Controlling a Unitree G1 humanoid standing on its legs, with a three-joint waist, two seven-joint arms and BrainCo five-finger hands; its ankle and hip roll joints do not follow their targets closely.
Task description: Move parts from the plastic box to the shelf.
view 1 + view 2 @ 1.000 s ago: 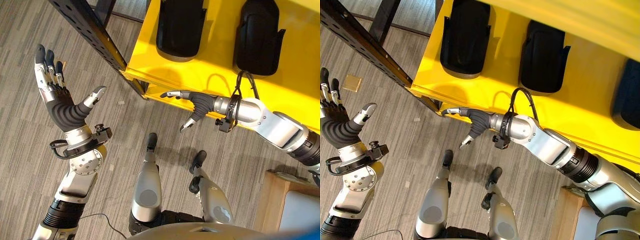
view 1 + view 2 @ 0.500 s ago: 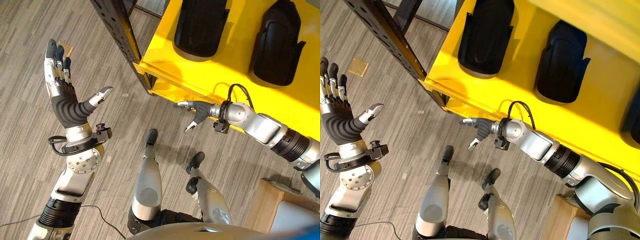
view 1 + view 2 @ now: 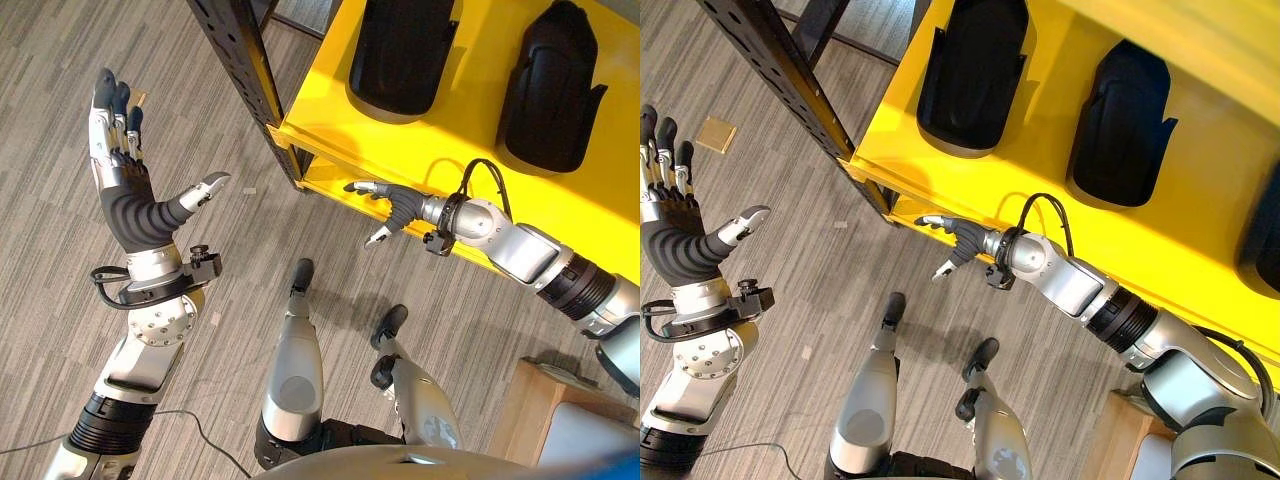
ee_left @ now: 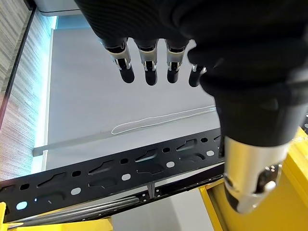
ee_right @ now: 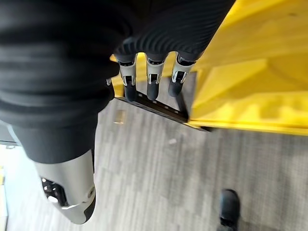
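Left hand (image 3: 128, 205): raised over the floor, fingers straight and spread, holding nothing.
Right hand (image 3: 395, 205): at the front edge of the yellow shelf (image 3: 330, 130), fingers extended, empty.
Parts: three black parts (image 3: 400, 50) lie on the shelf.
Frame: black post (image 3: 235, 70) stands beside the shelf.

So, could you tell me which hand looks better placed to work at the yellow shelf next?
The right hand, probably: it hangs open at the front edge of the yellow shelf, near the black parts. The left hand is raised open over the floor, beyond the black upright.
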